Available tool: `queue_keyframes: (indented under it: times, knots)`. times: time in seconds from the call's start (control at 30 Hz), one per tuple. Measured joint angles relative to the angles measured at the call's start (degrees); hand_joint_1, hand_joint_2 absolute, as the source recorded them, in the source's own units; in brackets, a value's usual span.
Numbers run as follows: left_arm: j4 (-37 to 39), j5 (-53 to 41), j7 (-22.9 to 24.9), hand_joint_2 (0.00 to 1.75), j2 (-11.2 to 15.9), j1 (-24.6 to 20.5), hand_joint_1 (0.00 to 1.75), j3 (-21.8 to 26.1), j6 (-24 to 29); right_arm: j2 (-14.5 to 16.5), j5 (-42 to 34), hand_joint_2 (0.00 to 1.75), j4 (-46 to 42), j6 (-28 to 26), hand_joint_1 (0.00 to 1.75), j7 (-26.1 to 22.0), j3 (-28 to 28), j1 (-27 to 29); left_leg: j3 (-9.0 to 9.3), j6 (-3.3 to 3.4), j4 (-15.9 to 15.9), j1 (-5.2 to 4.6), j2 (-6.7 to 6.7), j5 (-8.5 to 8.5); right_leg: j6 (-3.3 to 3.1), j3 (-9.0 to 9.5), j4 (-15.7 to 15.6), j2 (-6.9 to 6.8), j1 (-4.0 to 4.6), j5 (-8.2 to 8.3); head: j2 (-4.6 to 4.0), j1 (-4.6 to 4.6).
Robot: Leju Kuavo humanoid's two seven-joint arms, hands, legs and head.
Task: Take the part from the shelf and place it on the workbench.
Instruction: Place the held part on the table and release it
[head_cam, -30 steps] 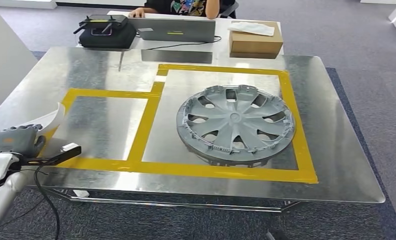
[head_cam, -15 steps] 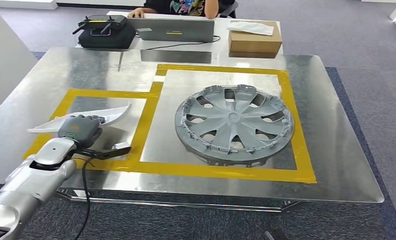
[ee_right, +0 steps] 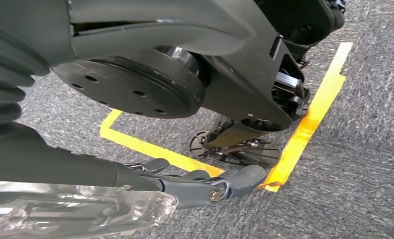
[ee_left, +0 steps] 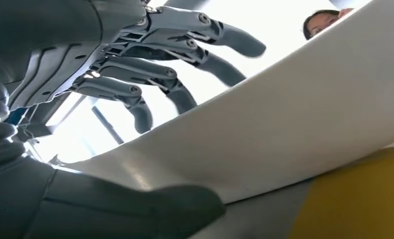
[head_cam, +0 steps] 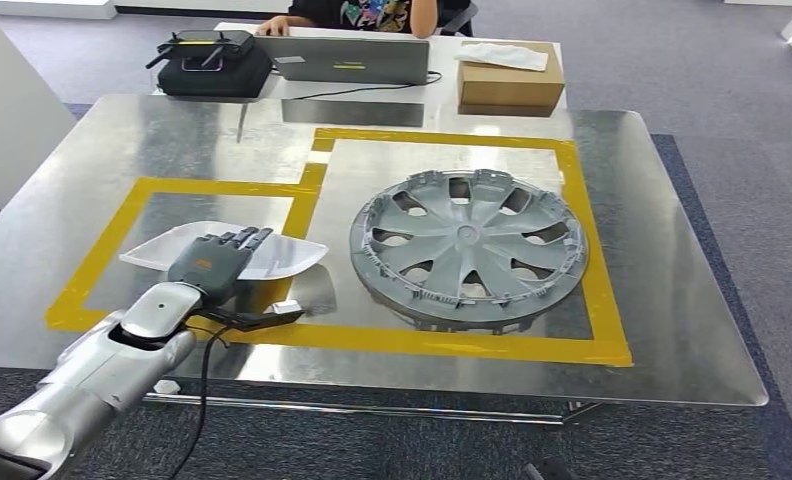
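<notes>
Left arm point(head_cam: 102, 365) came in from the near left corner, silver, with a black cable looping under the wrist. Left hand point(head_cam: 215, 262) lay over the white part point(head_cam: 282, 256), open, fingers point(ee_left: 185, 42) straight out, not gripping it. From the wrist camera the part point(ee_left: 294, 124) read as a broad, smooth white panel, with yellow tape point(ee_left: 354, 199) below it. From the head camera the part sat over the left taped box, its right end crossing the tape strip point(head_cam: 290, 245) between the two boxes; whether it rested on the metal or hung just off it, could not tell. The surface point(head_cam: 672, 330) was a shiny metal sheet. In the right-hand taped box lay a grey hubcap point(head_cam: 469, 245), flat, just beside the part but apart from it. Right hand point(ee_right: 205, 186) hung low over grey carpet point(ee_right: 364, 149) marked with yellow floor tape point(ee_right: 309, 119); fingers showed partly curled, and whether open or closed could not be told. Beyond the surface stood a second table carrying a black bag point(head_cam: 214, 68) with a router point(head_cam: 202, 42) on it, a laptop point(head_cam: 357, 60) and a cardboard box point(head_cam: 510, 82). A person point(head_cam: 372, 14) sat behind the laptop.
</notes>
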Motion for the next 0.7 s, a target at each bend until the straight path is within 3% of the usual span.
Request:
queue_keyframes:
  times: [0.1,0.23,0.6,0.7]
  knots:
    - [0.00,0.04,0.17,1.75,-0.04,-0.03,0.00,-0.27,-0.19,0.00,0.00,0.00,0.00,0.02,0.00,-0.04,0.00,-0.01,0.00,0.00,0.00,0.00,0.00,0.00,0.00,0.01,0.01,0.00,0.01,0.00,0.00,0.00]
    - [0.06,0.83,1.53,0.00,-0.06,-0.03,0.00,-0.28,0.00,0.00,0.00,0.00,0.00,0.05,0.00,-0.10,-0.01,0.00,0.00,0.00,-0.01,0.00,0.00,0.00,0.00,0.01,0.01,0.01,0.01,0.00,0.00,0.01]
    - [-2.61,3.64,1.24,0.00,-0.03,2.61,0.00,0.88,0.10,0.00,0.00,0.00,0.00,-0.21,0.00,-0.67,-0.03,0.19,0.01,0.00,-0.01,-0.01,0.00,0.00,0.00,0.03,0.01,0.00,0.00,-0.01,0.00,0.02]
    - [-16.76,4.64,-0.66,0.00,0.85,12.24,0.00,1.10,5.87,0.00,0.00,0.00,0.00,-0.40,0.00,-1.16,-0.21,0.74,0.04,0.61,0.17,-0.38,0.02,-0.35,0.49,0.12,-0.19,0.04,-0.34,-0.07,0.00,-0.02]
